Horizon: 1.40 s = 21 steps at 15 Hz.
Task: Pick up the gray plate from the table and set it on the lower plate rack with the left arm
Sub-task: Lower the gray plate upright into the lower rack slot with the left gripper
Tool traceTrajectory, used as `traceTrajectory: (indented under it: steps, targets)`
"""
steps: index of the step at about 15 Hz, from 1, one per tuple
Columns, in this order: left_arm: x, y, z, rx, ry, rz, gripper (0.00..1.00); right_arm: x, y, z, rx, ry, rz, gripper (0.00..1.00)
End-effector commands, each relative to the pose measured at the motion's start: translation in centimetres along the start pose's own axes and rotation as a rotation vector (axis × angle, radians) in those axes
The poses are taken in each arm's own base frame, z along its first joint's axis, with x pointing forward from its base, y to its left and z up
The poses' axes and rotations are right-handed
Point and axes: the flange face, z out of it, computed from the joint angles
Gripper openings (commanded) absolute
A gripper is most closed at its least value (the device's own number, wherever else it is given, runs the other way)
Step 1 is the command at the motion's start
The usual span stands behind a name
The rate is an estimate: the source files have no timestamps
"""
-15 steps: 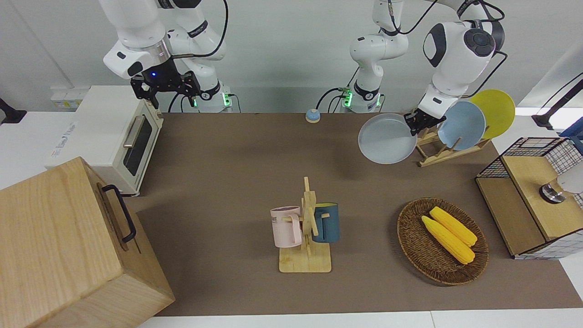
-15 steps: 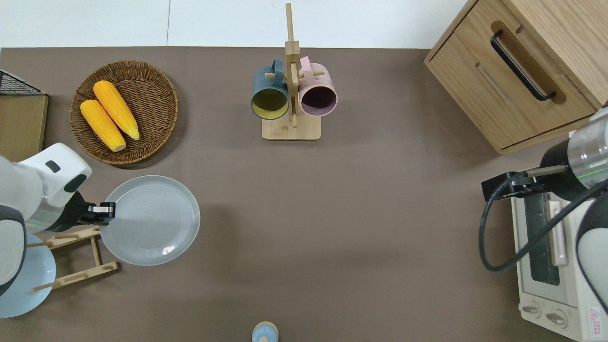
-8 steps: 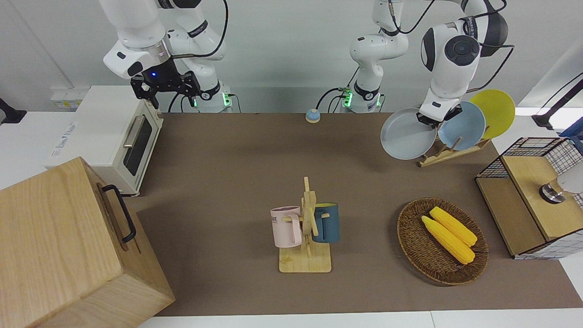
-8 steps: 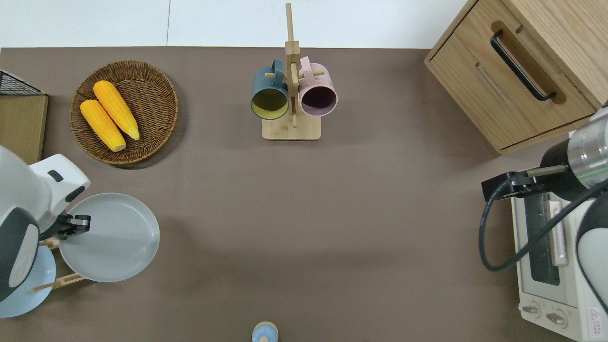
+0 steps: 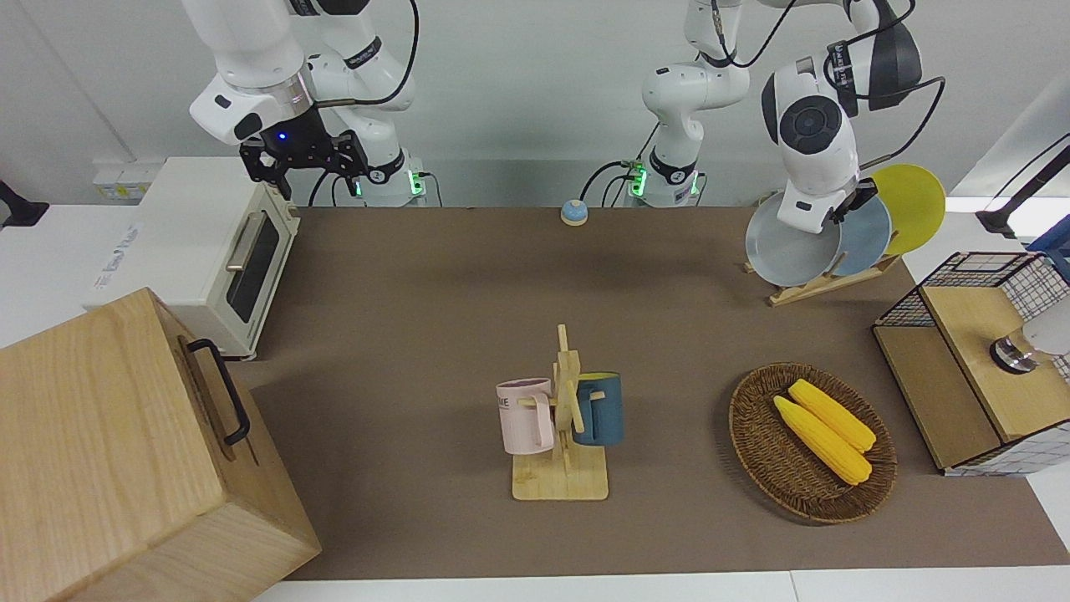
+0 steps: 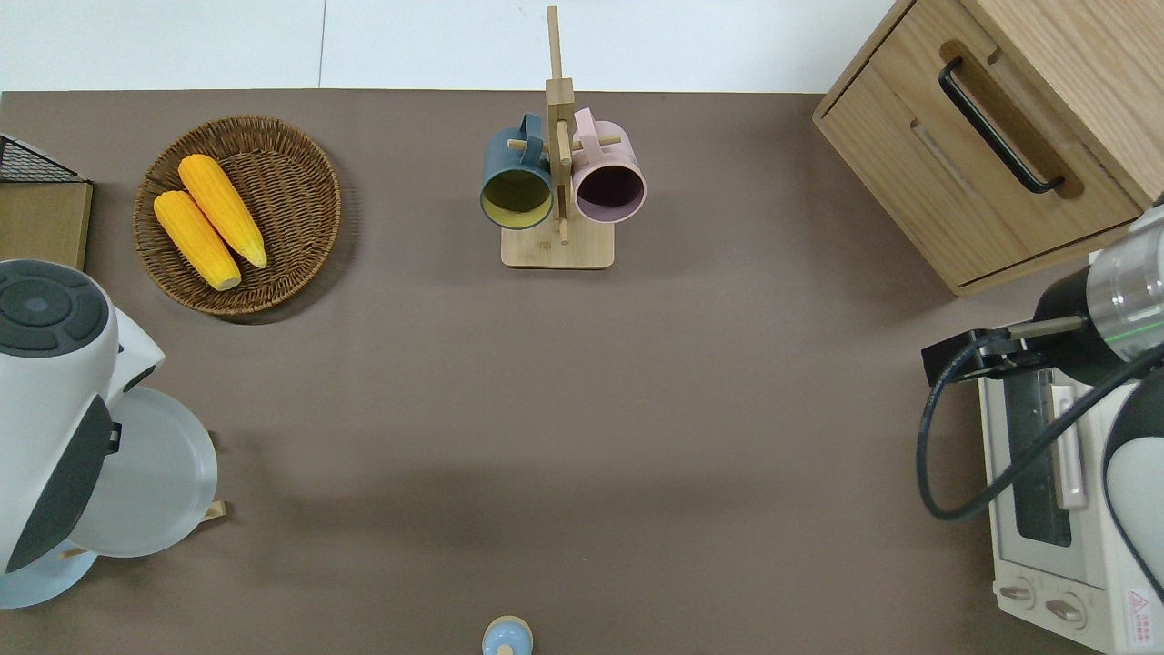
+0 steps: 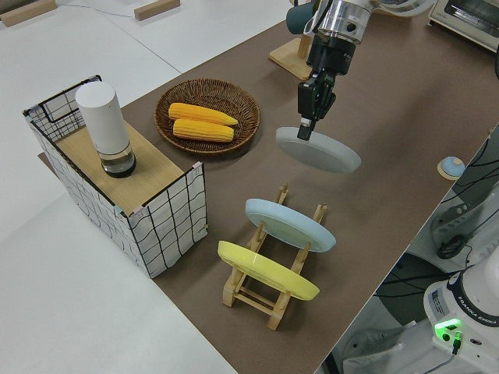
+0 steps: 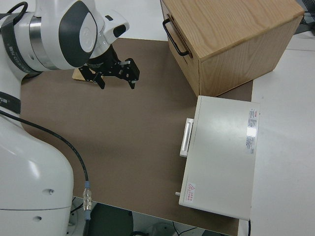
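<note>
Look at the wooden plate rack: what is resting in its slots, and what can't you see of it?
The plate rack holds a yellow plate and a sky-blue plate. The gray plate, gripped by the left gripper, hangs above, not in a slot. From overhead, the arm hides most of the rack.

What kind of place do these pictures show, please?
Probably a robotics lab staged as a kitchen. Two white robot arms stand at a brown table, the left gripper holding a gray plate, with a toaster oven and a mug tree as props.

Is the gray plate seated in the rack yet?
No. The left gripper holds the gray plate by its rim, tilted, in the air above the rack.
</note>
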Motion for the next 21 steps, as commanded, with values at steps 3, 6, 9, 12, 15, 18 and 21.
traceTrajectory:
  steps: [3, 6, 9, 12, 15, 18, 21]
  targets:
    - [0.5, 0.0, 1.0, 0.161, -0.054, -0.042, 0.0, -0.2, 0.2, -0.3, -0.006, -0.003, 0.016, 0.983]
    - [0.4, 1.0, 1.3, 0.225, -0.06, -0.059, 0.0, -0.2, 0.2, -0.3, -0.006, -0.003, 0.016, 0.983]
    - [0.1, 2.1, 2.1, 0.263, -0.065, -0.093, 0.0, -0.2, 0.2, -0.3, -0.005, -0.003, 0.015, 0.983]
    - [-0.4, 4.0, 2.8, 0.321, -0.062, -0.108, 0.0, -0.2, 0.2, -0.3, -0.005, -0.001, 0.015, 0.983]
    - [-0.9, 5.5, 4.2, 0.341, -0.076, -0.128, 0.0, -0.2, 0.2, -0.3, -0.005, -0.001, 0.015, 0.983]
    - [-1.0, 6.7, 4.7, 0.336, -0.077, -0.126, 0.0, -0.2, 0.3, -0.3, -0.005, -0.002, 0.017, 0.983]
    - [-0.5, 7.8, 5.6, 0.317, -0.09, -0.122, 0.0, -0.2, 0.2, -0.3, -0.006, -0.001, 0.016, 0.983]
